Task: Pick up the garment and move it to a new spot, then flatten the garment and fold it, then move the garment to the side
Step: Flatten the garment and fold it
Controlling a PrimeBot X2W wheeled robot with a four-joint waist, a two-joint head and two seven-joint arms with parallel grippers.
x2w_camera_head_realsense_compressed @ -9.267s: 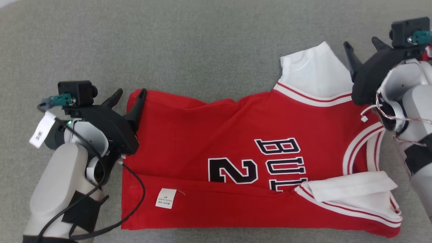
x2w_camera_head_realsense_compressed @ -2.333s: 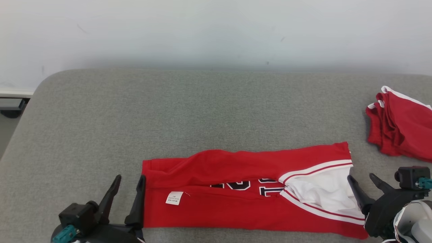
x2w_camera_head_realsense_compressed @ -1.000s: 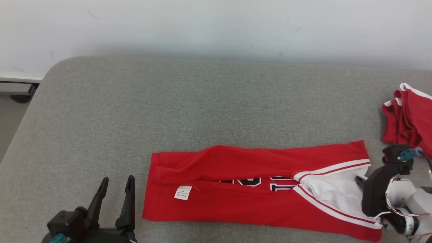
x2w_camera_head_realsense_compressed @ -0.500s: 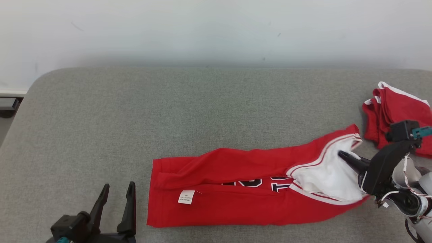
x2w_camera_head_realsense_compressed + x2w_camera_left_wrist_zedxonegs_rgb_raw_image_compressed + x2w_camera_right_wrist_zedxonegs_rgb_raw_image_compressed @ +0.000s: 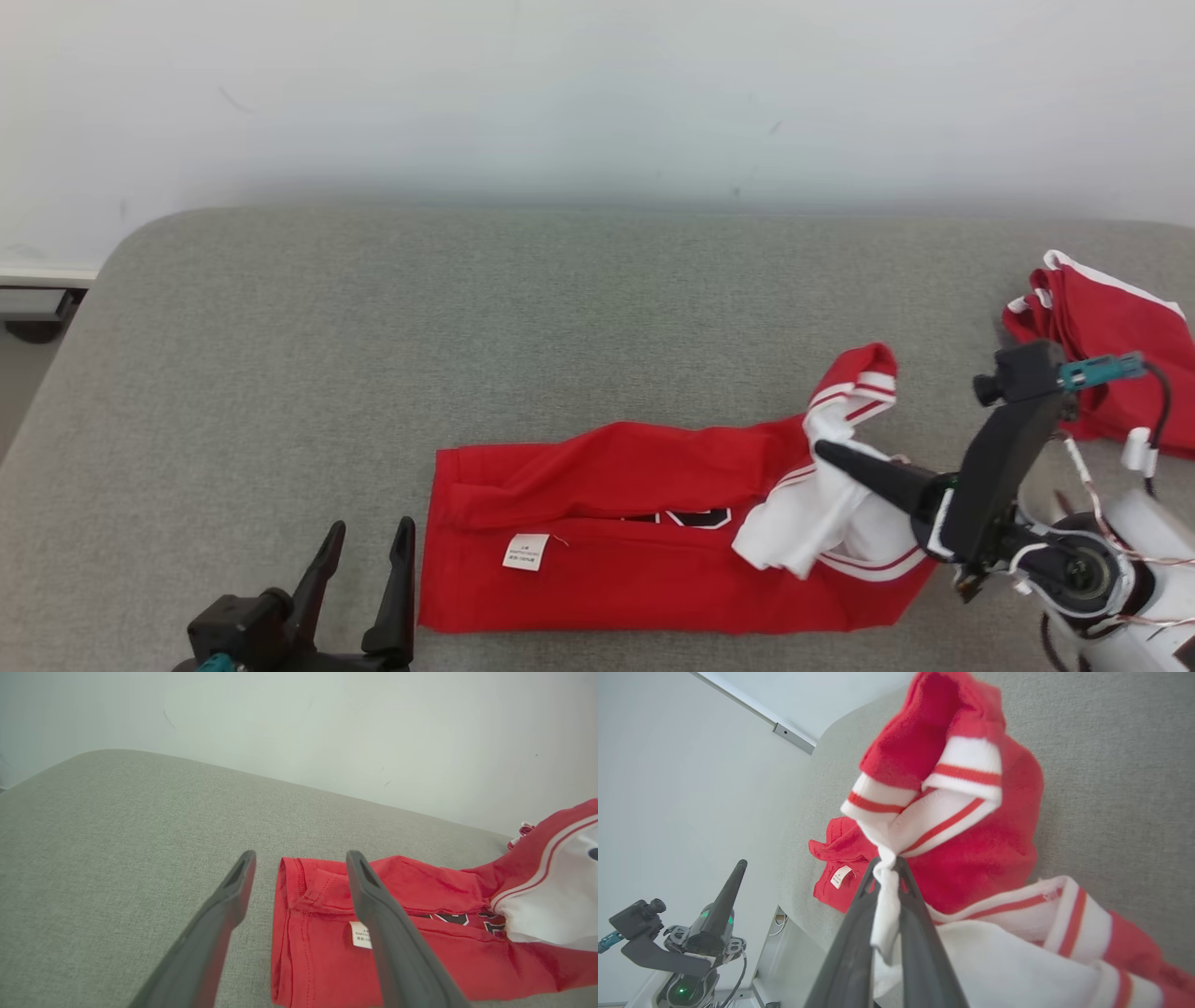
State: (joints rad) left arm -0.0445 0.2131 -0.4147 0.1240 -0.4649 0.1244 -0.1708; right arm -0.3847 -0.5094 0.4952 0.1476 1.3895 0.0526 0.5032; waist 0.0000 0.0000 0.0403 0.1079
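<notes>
Jersey (image 5: 635, 579) in red lies folded lengthwise on grey worktop (image 5: 467, 308). Right hand (image 5: 826, 453), clamped on its white-trimmed end, holds it raised; left hand (image 5: 371, 527) spread, empty, beside hem. Best carried low across, edges aligned.

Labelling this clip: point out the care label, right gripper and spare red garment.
care label (image 5: 526, 552): head view, centre of tag.
right gripper (image 5: 823, 451): head view, fingertips shut on the jersey (image 5: 653, 579).
spare red garment (image 5: 1106, 327): head view, its red middle.

Bright, even light; soft shadows (wrist views warped)
</notes>
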